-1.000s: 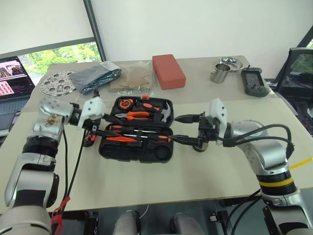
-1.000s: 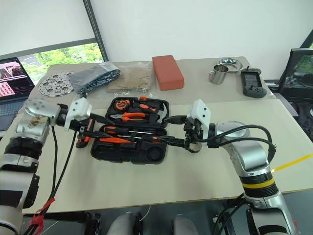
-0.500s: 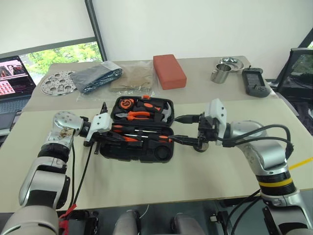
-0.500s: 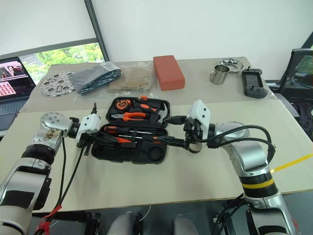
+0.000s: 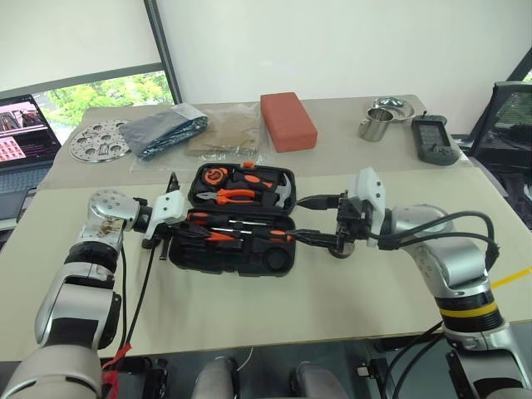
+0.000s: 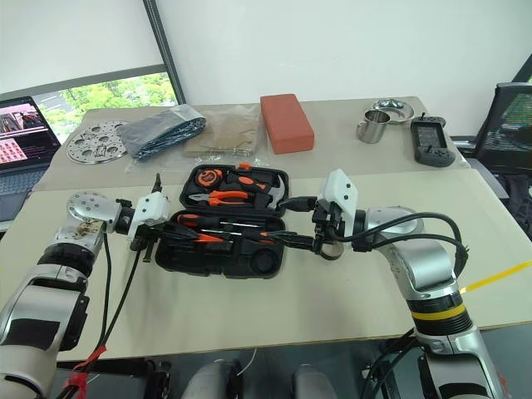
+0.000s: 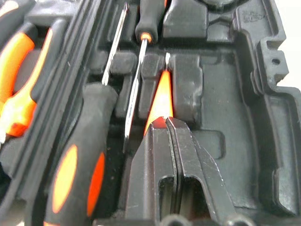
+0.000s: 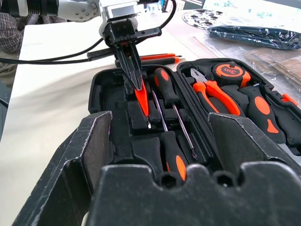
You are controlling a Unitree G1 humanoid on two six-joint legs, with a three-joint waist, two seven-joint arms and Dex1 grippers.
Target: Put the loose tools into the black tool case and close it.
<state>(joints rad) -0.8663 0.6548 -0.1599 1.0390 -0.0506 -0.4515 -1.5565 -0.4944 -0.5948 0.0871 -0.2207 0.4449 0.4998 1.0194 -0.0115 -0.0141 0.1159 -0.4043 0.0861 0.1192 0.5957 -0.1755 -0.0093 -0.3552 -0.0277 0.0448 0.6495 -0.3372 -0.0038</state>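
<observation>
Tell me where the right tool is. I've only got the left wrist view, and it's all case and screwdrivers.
Observer: The right tool hangs open at the right end of the case, with nothing between its fingers.
Operator: Is anything lying outside the case?
Observer: Yes, an orange-and-black item lies on the table just off the case's left end, beside the left tool. I can't tell which item it is.
Operator: What's beyond the case?
Observer: A red block, well apart from it.
</observation>
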